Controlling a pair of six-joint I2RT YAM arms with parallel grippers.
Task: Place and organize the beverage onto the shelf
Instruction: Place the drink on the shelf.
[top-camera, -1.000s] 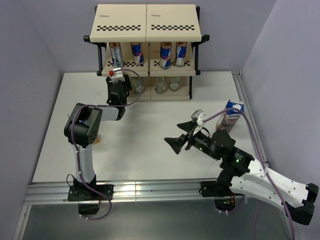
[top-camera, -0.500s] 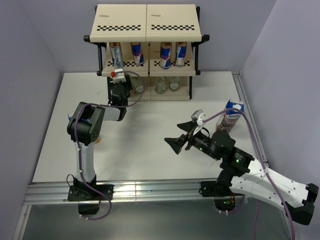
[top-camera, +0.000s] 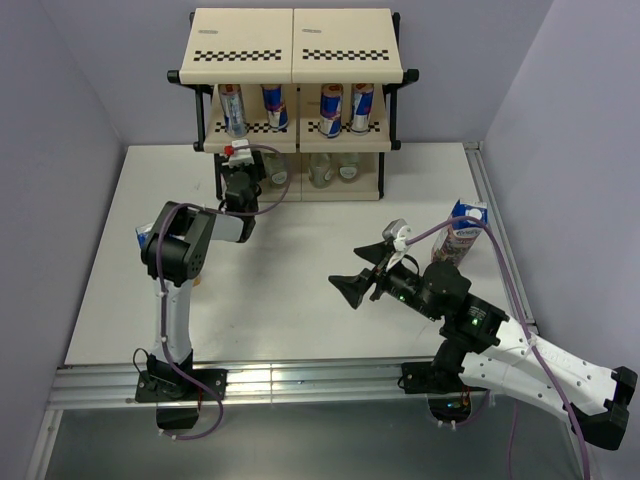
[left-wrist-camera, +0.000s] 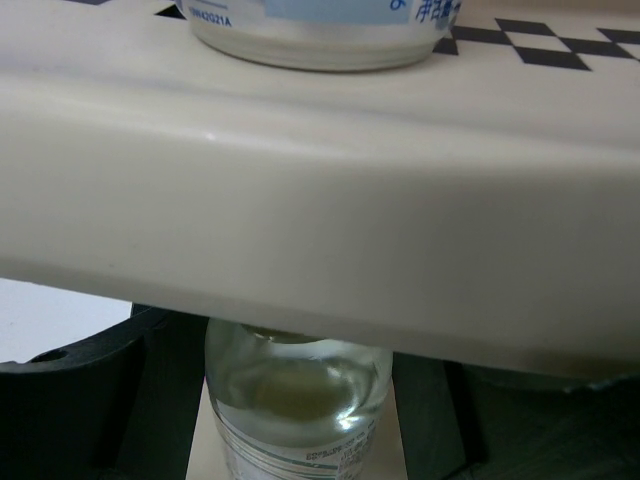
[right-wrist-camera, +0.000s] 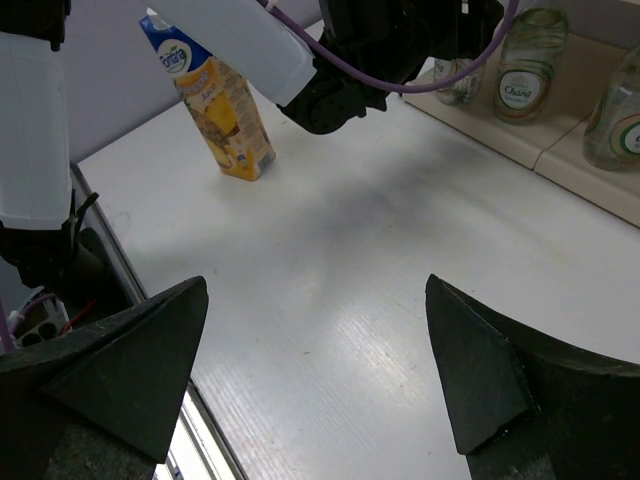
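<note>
Cream tier edge above, clear bottle (left-wrist-camera: 298, 385) below: the left gripper (left-wrist-camera: 300, 440) clasps the bottle between its dark fingers (left-wrist-camera: 100, 400) at the left side of the shelf's (top-camera: 292, 45) bottom tier. The middle tier's lip crosses the wrist view just over the bottle's shoulder and hides its neck and cap. The base of a can (left-wrist-camera: 315, 30) stands on that tier right above, beside the checkered strip (left-wrist-camera: 560, 45).

Seen from overhead, four cans (top-camera: 331, 108) stand upright in a row on the middle tier. More clear bottles (top-camera: 321, 172) stand on the bottom tier to the right of the gripper. The left arm (top-camera: 175, 255) stretches from its base to the shelf and covers most of a yellow carton (right-wrist-camera: 215, 110). That carton stands upright on the white table (top-camera: 300, 330) near its left edge, well apart from the shelf.

A purple carton (top-camera: 462, 238) stands upright near the table's right edge, with a purple cable (top-camera: 430, 232) crossing in front of it. The right gripper (right-wrist-camera: 315, 380) hangs over the middle of the table, jaws spread wide with nothing between them, well apart from both cartons.
</note>
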